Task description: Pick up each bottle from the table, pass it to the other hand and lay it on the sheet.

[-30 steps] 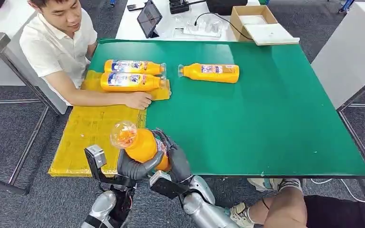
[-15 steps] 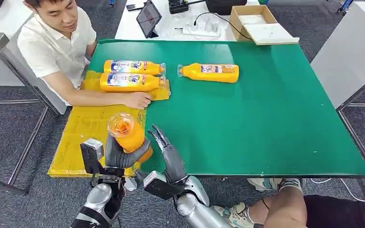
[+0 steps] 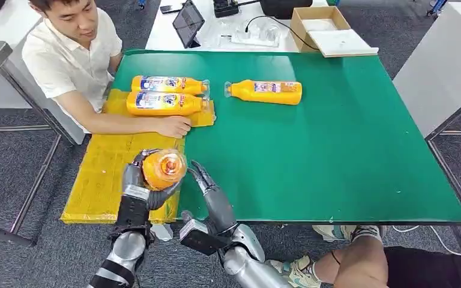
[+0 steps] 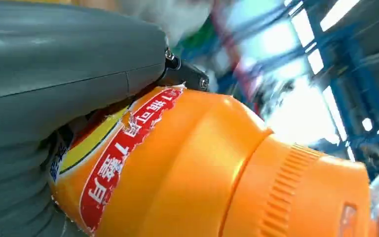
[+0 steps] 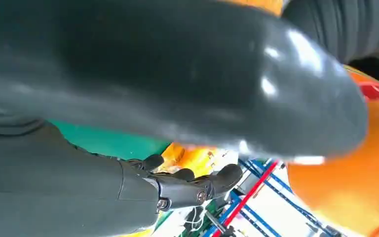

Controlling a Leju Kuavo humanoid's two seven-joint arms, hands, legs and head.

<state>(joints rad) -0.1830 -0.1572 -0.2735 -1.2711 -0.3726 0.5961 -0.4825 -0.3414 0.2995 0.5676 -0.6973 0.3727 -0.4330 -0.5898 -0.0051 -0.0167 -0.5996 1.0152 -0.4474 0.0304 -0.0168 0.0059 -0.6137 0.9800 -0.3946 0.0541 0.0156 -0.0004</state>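
The left hand (image 3: 137,183) grips an orange plastic bottle (image 3: 163,169) with its clear cap end toward the camera, above the near part of the yellow sheet (image 3: 99,174) at the green table (image 3: 336,150)'s near left edge. The right hand (image 3: 211,191) is just beside it, fingers spread and holding nothing. Two more orange bottles (image 3: 163,103) lie on the sheet's far end beside a person's hand (image 3: 175,126), and a fourth orange bottle (image 3: 265,92) lies on the table farther right.

- The two arms (image 3: 120,255) were silver, smooth and rounded.
- The left hand (image 3: 137,183) had a grey ribbed cover, with dark fingers.
- The right hand (image 3: 211,195) had dark, slim fingers (image 5: 197,185), with small screws at the joints.
- A black boxy camera block (image 3: 199,235) sat at the right wrist.
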